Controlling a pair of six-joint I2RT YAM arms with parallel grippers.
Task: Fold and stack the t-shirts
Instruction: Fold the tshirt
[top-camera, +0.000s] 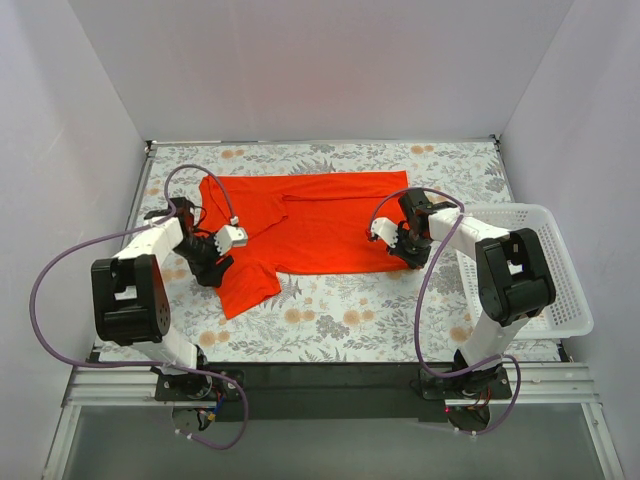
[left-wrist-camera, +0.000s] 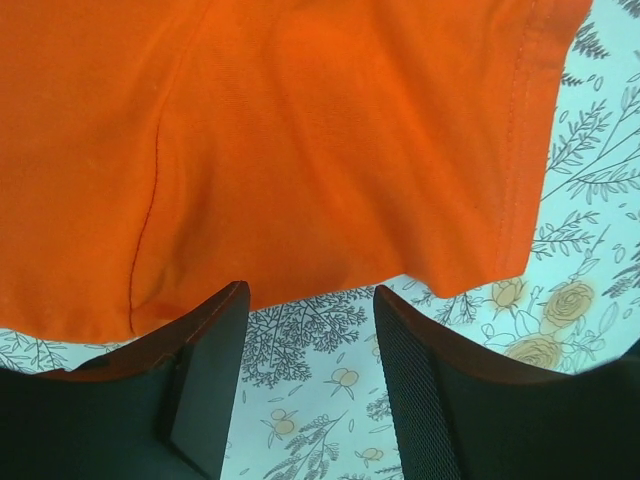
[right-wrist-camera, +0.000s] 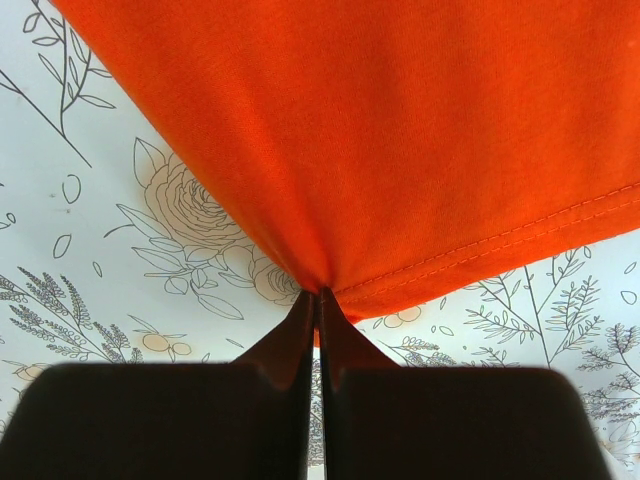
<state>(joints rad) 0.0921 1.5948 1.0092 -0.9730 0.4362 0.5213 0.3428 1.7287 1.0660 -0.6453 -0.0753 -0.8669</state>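
Right claw (right-wrist-camera: 318, 292) is pressed together on a corner of the orange-red t-shirt (top-camera: 320, 225), and the cloth gathers into a peak where the fingers (right-wrist-camera: 290, 345) nip it. Left claw (left-wrist-camera: 310, 292) stands spread, its two fingers apart at the edge of a sleeve, with flowered mat showing between them. The t-shirt lies spread on the floral mat (top-camera: 330, 325), between the two arms and toward the far side. A white latticed basket (top-camera: 520, 208) sits at the mat's right edge, just beside the right arm. The t-shirt lies wholly outside it.
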